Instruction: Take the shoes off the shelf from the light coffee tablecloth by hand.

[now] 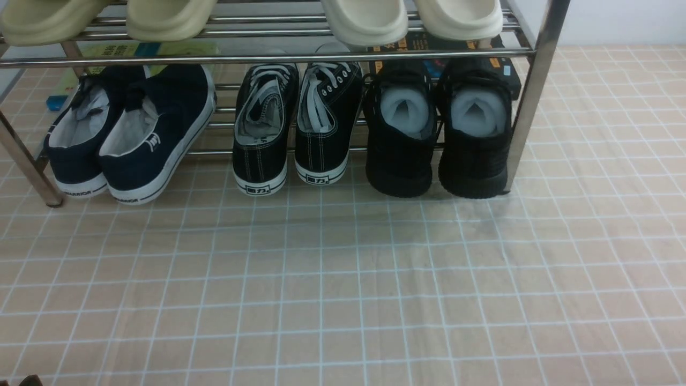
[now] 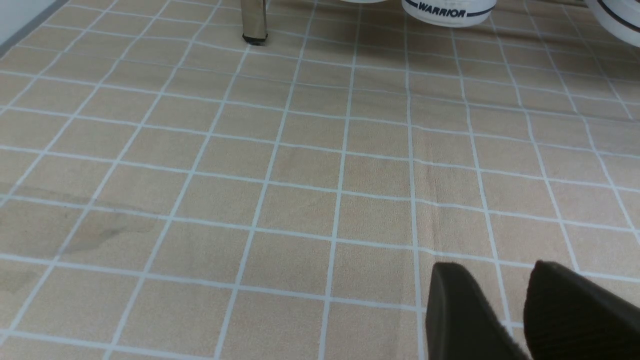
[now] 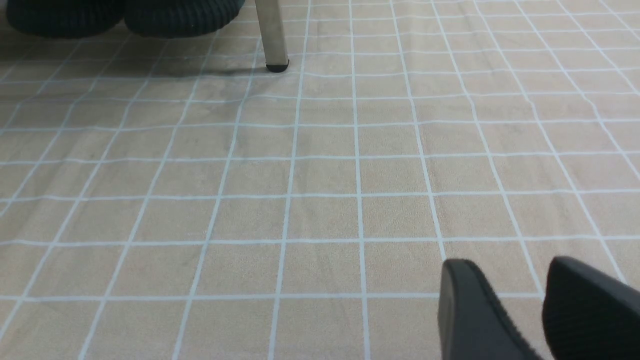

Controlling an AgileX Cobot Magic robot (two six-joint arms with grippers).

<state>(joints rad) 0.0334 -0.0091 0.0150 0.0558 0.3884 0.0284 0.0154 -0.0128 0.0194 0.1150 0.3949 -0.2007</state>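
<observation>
Nearest, at the right gripper (image 3: 510, 272): jaws parted, empty, with only bare light coffee tablecloth (image 3: 320, 210) between the two black fingers (image 3: 470, 310). Likewise at the left gripper (image 2: 500, 280): parted, empty, low over the same squared cloth.

Well ahead of the right gripper, with open cloth between: a chrome post (image 3: 272, 35) of the shelf (image 1: 268, 58), foot planted on the cloth. Just to the left of that post, and equally far from the gripper: the shoes (image 1: 402, 155), side by side on the lowest tier at its right end, heels toward the gripper and low by the cloth, pale stuffing inside.

Further left along that tier: black canvas sneakers (image 1: 292, 128) with white soles, then navy slip-ons (image 1: 128, 134), well ahead of the left gripper. Farthest and highest, on the tier above: cream slides (image 1: 364, 21).
</observation>
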